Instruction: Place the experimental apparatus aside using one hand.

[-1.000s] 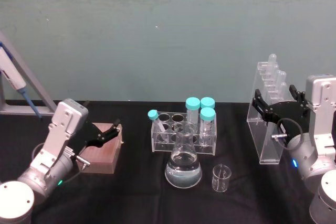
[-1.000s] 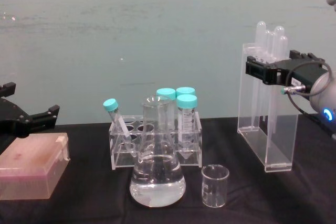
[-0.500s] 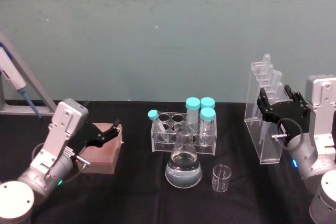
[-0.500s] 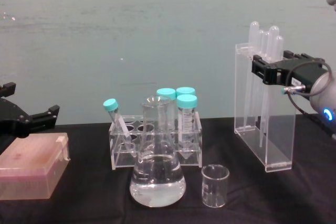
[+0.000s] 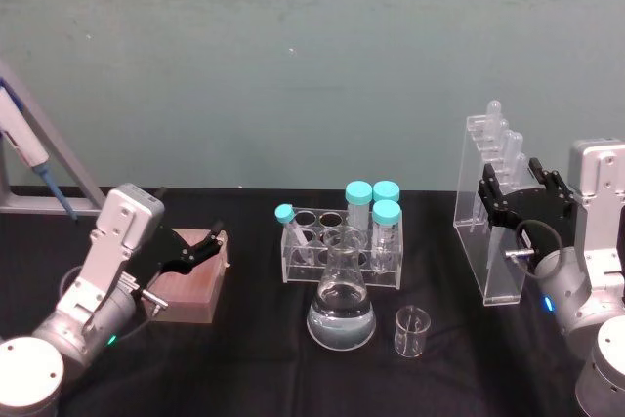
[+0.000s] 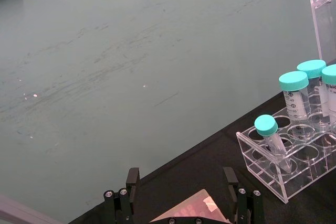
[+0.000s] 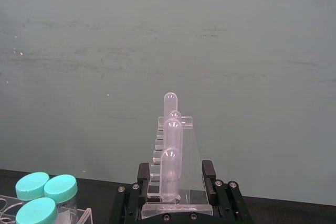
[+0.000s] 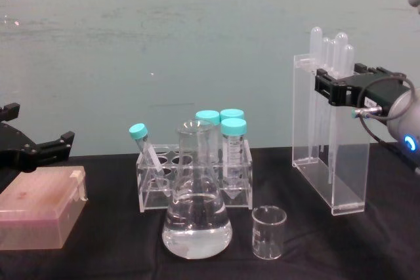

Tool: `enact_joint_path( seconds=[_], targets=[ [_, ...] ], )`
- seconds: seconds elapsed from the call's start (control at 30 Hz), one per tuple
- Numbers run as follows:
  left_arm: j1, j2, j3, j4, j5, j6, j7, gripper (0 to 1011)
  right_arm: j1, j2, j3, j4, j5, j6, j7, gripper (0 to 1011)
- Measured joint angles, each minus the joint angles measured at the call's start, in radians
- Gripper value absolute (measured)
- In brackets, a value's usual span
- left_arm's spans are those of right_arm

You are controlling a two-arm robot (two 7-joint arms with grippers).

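The stand (image 8: 305, 136) rests upright on the black tabletop (image 8: 98, 260) at the right, its long axis vertical and its narrow edge turned toward the right pincer (image 5: 516, 192). Its tubes (image 8: 341, 44) stand with round ends up. In the right wrist view they line up one behind another, running away from the pincer. The right pincer is clenched on the stand's upper part, one finger on each broad face, reaching in from the right edge.

To the left of the stand, well apart from it, stands the small beaker (image 8: 269, 231), empty and upright near the front edge. Just left of the beaker is the flask (image 8: 197, 221), upright with clear liquid in its wide base. Behind the flask, farther off, is a clear rack (image 8: 151, 195). It holds three upright blue-capped tubes (image 8: 233, 142) at its right end and one leaning capped tube at its left end. Open tabletop lies between the stand and this middle group.

At the far left a pinkish box (image 8: 36, 214) lies flat on the tabletop. The left pincer (image 6: 181, 177) hovers just above the box, released, with its fingers spread apart. A pipette (image 5: 29, 158) hangs at the far left edge on a grey stand frame.
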Motion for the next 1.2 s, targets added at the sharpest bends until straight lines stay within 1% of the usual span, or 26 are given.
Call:
enact_joint_path(
  seconds=[0.27,0.37,0.63,0.8,1.2],
  targets=[
    [0.0,0.0,0.0,0.0,0.0,0.0,0.0,1000,0.001,-0.003,0.009,-0.001,0.022,0.015,0.006,614],
    [0.0,0.0,0.0,0.0,0.0,0.0,0.0,1000,0.001,-0.004,0.013,-0.001,0.035,0.016,0.01,614],
    [0.0,0.0,0.0,0.0,0.0,0.0,0.0,1000,0.005,-0.004,0.018,0.005,0.05,0.008,0.015,614],
    [0.0,0.0,0.0,0.0,0.0,0.0,0.0,1000,0.008,-0.003,0.018,0.008,0.05,-0.005,0.011,614],
    [0.0,0.0,0.0,0.0,0.0,0.0,0.0,1000,0.018,-0.001,0.018,0.017,0.029,-0.03,-0.01,613]
  ],
)
